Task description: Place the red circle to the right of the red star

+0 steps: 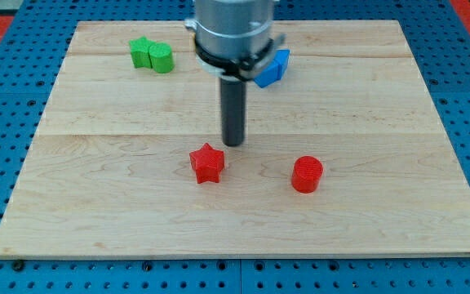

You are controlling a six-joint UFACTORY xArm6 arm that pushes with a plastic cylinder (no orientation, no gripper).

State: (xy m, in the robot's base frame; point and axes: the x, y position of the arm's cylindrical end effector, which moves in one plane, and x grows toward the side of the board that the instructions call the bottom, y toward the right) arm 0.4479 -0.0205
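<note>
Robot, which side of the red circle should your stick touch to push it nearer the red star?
Probably its right side, pushing toward the view's left. The red circle already sits right of the red star, with a gap between them. Its round wall can slip sideways, so I would aim at its middle. My tip is now just above and right of the star.

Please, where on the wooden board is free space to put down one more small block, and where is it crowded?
Free: the whole strip along the view's bottom edge of the board, below the red star and red circle; also the view's right side. Crowded: the view's top, with the green blocks, blue block, and my tip just above the star.
</note>
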